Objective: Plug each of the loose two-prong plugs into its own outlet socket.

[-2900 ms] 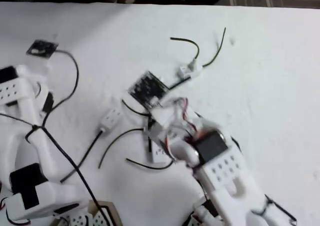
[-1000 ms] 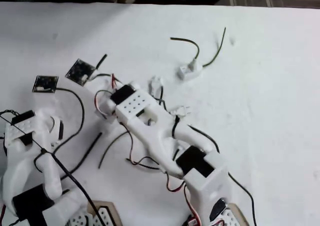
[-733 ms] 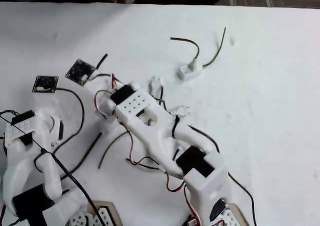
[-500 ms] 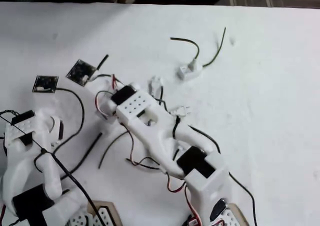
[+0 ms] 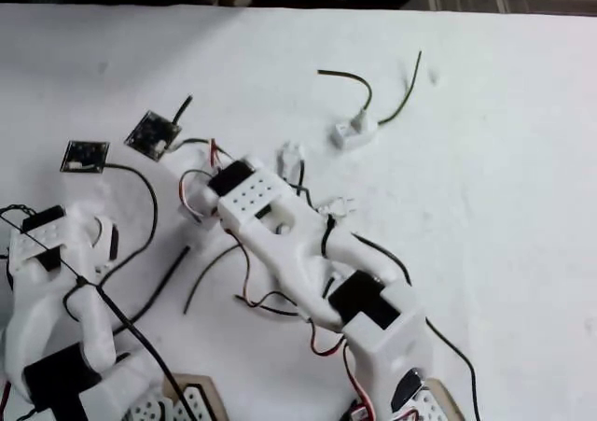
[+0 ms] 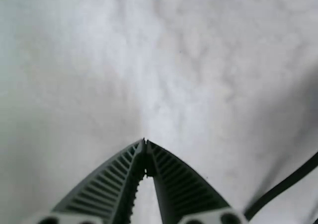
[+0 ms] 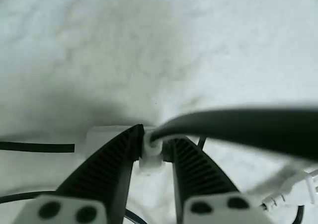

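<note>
My right gripper [image 7: 155,138] is shut on a small white two-prong plug [image 7: 150,157], whose thick black cable [image 7: 238,124] runs off to one side. A white outlet block [image 7: 102,136] lies on the table just behind the fingers, touching or nearly touching the plug. From above, the right arm [image 5: 280,234] stretches from the front right to the table's middle left, covering that spot. A second white outlet piece [image 5: 353,132] with dark wires lies farther back. My left gripper [image 6: 145,147] is shut on nothing, low over bare table; the left arm [image 5: 51,272] is folded at the front left.
Loose black cables [image 5: 163,286] lie between the two arms. Small white connectors [image 5: 292,152] sit beside the right arm. A thin black cable [image 6: 283,186] crosses a corner of the left wrist view. The white table [image 5: 504,160] has free room at the right and back.
Since the earliest frame the right arm has swung left and stretched over the outlet block near the middle. Over the last second it has barely shifted. The left arm has drawn in a little.
</note>
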Tool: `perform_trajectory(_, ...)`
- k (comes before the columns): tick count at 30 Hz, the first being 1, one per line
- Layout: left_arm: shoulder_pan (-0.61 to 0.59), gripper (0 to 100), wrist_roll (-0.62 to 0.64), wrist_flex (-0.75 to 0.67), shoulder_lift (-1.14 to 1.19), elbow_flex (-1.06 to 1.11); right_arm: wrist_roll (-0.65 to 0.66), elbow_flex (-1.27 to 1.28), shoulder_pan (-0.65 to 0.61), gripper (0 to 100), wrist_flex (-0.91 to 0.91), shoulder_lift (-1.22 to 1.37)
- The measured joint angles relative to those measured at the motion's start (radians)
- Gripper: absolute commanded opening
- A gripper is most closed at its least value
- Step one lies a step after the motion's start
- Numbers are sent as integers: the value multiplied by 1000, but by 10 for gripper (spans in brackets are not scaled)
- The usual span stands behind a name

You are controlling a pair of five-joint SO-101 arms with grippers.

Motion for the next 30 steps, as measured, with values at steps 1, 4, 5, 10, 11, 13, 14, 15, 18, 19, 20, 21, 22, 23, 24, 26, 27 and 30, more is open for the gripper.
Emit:
perform_trajectory(1, 0, 23, 0, 0, 0, 0, 0, 0, 0, 19, 0, 0)
perform_trajectory(4, 0, 23, 0, 0, 0, 0, -11, 8, 0, 19, 0, 0)
perform_trajectory(5, 0, 23, 0, 0, 0, 0, -23, 15, 0, 19, -5, 0)
perform_trajectory(10, 0, 23, 0, 0, 0, 0, -72, 17, 2, 19, 20, -2)
perform_trajectory(11, 0, 23, 0, 0, 0, 0, -83, 12, 2, 19, 31, -2)
perform_trajectory(13, 0, 23, 0, 0, 0, 0, -104, 14, 3, 19, 54, -3)
perform_trajectory(14, 0, 23, 0, 0, 0, 0, -115, 15, 3, 19, 66, -3)
perform_trajectory(15, 0, 23, 0, 0, 0, 0, -126, 15, 3, 19, 80, -3)
perform_trajectory(18, 0, 23, 0, 0, 0, 0, -164, 14, 3, 19, 121, -3)
perform_trajectory(19, 0, 23, 0, 0, 0, 0, -178, 14, 3, 19, 133, -3)
perform_trajectory(20, 0, 23, 0, 0, 0, 0, -190, 14, 3, 19, 141, -5)
perform_trajectory(21, 0, 23, 0, 0, 0, 0, -201, 12, 3, 19, 144, -5)
perform_trajectory(22, 0, 23, 0, 0, 0, 0, -212, 12, 3, 19, 147, -5)
perform_trajectory(23, 0, 23, 0, 0, 0, 0, -221, 12, 3, 19, 149, -5)
perform_trajectory(24, 0, 23, 0, 0, 0, 0, -233, 12, 3, 19, 150, -5)
perform_trajectory(26, 0, 23, 0, 0, 0, 0, -262, 12, 3, 19, 161, -5)
perform_trajectory(27, 0, 23, 0, 0, 0, 0, -278, 12, 3, 19, 166, -5)
perform_trajectory(30, 0, 23, 0, 0, 0, 0, -324, 12, 3, 19, 183, -6)
